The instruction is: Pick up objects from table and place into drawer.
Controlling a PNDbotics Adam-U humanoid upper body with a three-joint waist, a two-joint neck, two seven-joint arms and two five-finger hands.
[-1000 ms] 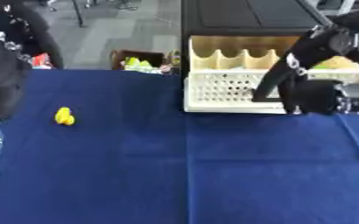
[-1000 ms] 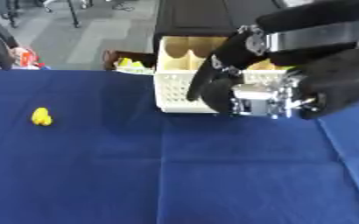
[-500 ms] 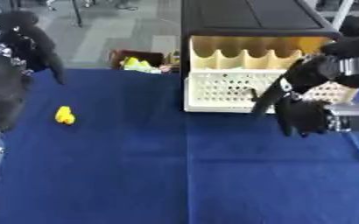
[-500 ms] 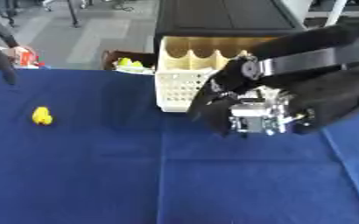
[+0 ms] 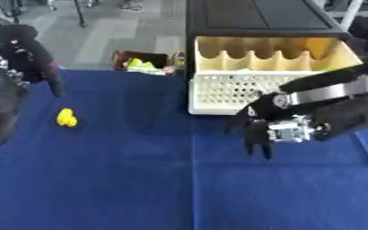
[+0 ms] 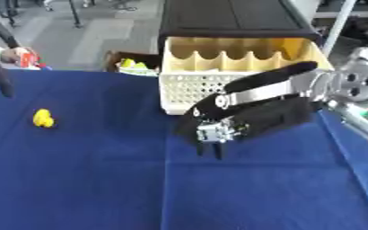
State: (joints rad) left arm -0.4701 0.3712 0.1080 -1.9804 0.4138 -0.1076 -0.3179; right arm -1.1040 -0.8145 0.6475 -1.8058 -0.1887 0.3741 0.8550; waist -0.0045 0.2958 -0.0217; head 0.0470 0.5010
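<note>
Distance decides it: the small yellow object lies on the blue worktop far to the left, well apart from your right hand, which hangs empty, fingers relaxed and pointing down, just in front of the open cream drawer. Your left hand, fingers extended, hovers near the object, so you would likely reach with that one.

I saw open blue surface between my right hand and the yellow object; the drawer stood behind.
</note>
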